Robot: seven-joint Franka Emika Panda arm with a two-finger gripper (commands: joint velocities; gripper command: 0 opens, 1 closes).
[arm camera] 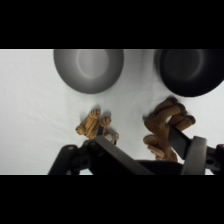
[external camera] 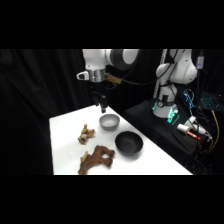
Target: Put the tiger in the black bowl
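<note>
- Nearest the camera in the side view, the larger dark reddish-brown animal figure [external camera: 96, 159] lies on its side on the white surface [external camera: 65, 145]. It is no part of the task, and it lies close enough to the target to be mistaken for it.
- Just beyond it and a little left, the tiger [external camera: 86, 133] lies free on the surface, touching nothing, well apart from the tool. Nothing has gripped it yet, so I judge the task to be at its very start.
- Right of the big figure, the black bowl [external camera: 129, 143] sits upright and empty, its mouth open to receive the tiger. It is near the tiger, so the carry should be short.
- Farther back, the smaller grey metal bowl [external camera: 109, 121] stands just beyond the black one, also empty; it is the wrong container and the drop must avoid it.
- High over the middle of the surface, the tool [external camera: 102, 107] hangs pointing straight down from the wrist, clear of every object and above the space by the tiger and the brown figure.
- From the wrist view, the tiger [arm camera: 95, 126] shows just above the black linkage, with the brown figure [arm camera: 165, 127] beside it and both bowls, the metal bowl [arm camera: 88, 70] and the black bowl [arm camera: 192, 72], beyond.
- The tool is fully open; it carries nothing.
- The arm reaches in from its base at upper right, elbow high, wrist vertical, a pose suited to a descent from above onto the tiger.
</note>
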